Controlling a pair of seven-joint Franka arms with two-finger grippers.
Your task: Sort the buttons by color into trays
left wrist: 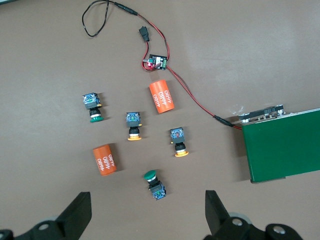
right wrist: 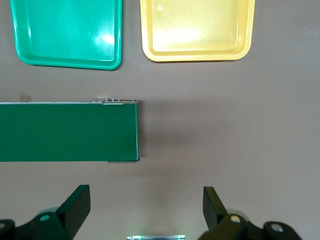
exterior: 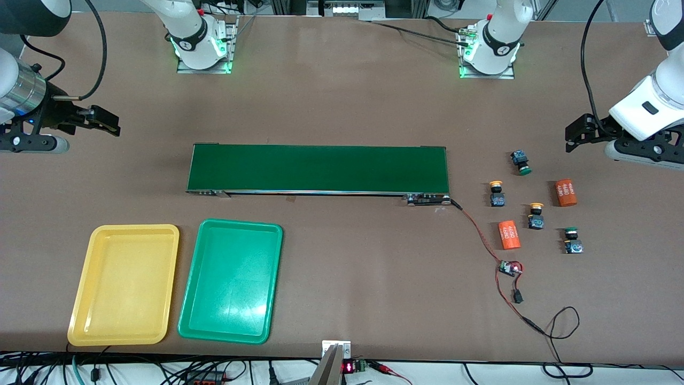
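I am viewing the table with both arms held up and waiting at its two ends. The left gripper (left wrist: 145,217) is hanging over bare table at the left arm's end, fingers spread wide and gripping nothing. The right gripper (right wrist: 145,212) is hanging over bare table at the right arm's end, likewise released and empty.

All four buttons are sitting on the table at the left arm's end, none of them in a tray. One green-capped button (exterior: 520,162) is lying on its side, the farthest of the four from the front camera. The first yellow-capped button (exterior: 496,193) is sitting nearer to the camera than that one and closest to the conveyor belt (exterior: 318,168). The second yellow-capped button (exterior: 536,215) is sitting nearer still. The other green-capped button (exterior: 572,239) is sitting nearest the camera. I am reading the last three as lying on their sides as well, though the front view leaves this uncertain.

Two orange cylinders are lying among them without touching any: one (exterior: 565,192) beside the yellow pair toward the arm's end, the other (exterior: 509,235) near the small circuit board (exterior: 508,268) on its red wires.

The yellow tray (exterior: 80,315) and the green tray (exterior: 187,321) are lying side by side, just apart, at the right arm's end, nearer to the camera than the belt. The yellow one is lying closer to that end. Both are holding nothing.
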